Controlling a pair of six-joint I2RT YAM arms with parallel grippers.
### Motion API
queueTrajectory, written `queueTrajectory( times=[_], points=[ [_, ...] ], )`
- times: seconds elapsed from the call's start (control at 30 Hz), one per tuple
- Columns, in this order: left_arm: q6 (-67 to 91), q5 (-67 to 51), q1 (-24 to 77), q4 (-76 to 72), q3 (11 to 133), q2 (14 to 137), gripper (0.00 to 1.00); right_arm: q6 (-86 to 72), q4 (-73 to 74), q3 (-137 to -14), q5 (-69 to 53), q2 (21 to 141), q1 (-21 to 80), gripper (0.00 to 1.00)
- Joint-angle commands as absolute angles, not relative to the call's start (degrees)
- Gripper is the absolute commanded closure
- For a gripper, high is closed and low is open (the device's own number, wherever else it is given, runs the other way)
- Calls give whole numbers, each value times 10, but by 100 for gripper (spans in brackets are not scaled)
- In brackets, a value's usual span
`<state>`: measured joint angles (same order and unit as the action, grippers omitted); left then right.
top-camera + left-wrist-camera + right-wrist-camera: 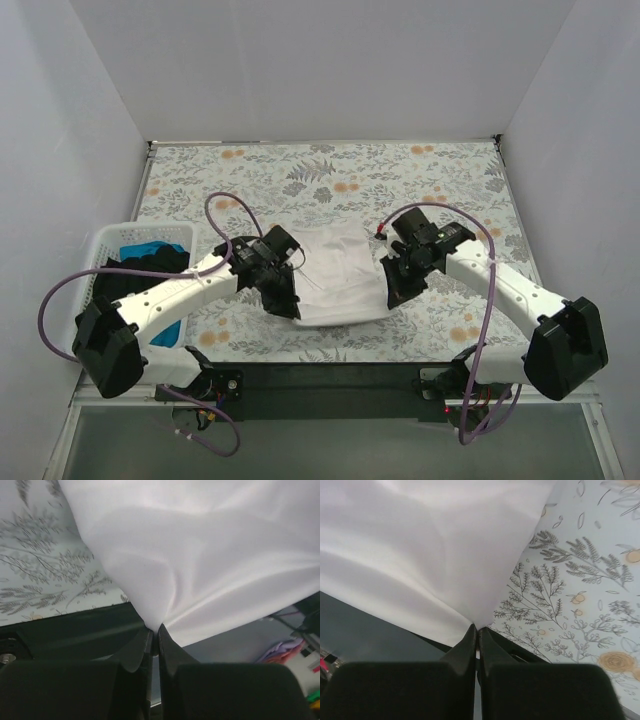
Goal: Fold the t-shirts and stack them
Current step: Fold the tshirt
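A white t-shirt [340,272] lies in the middle of the floral tablecloth, near the front edge. My left gripper [284,301] is shut on its near left corner; in the left wrist view [155,628] the cloth [200,555] bunches into the closed fingertips. My right gripper [394,293] is shut on its near right corner; in the right wrist view [476,627] the white cloth [420,545] is pinched the same way. Black t-shirts [130,275] and a bright blue one [143,246] lie in the basket at the left.
A white slotted basket [112,240] stands at the table's left edge beside my left arm. The floral tablecloth [330,175] covers the table to the back wall. White walls close in on three sides. A black strip [330,375] runs along the front edge.
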<state>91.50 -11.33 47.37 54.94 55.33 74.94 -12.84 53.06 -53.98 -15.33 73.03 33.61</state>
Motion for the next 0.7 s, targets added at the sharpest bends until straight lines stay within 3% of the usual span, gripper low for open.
queueTrajectory(
  times=[0.0,0.33,0.67],
  points=[
    [875,-109,411,557,624,757,100,-108,551,-646,-116,768,325,99],
    [824,-139,275,486,695,854,100,-75,545,-890,-126,940,291,99],
    [802,-181,200,414,762,978,100,-63,542,-1049,-157,1103,235,99]
  ],
)
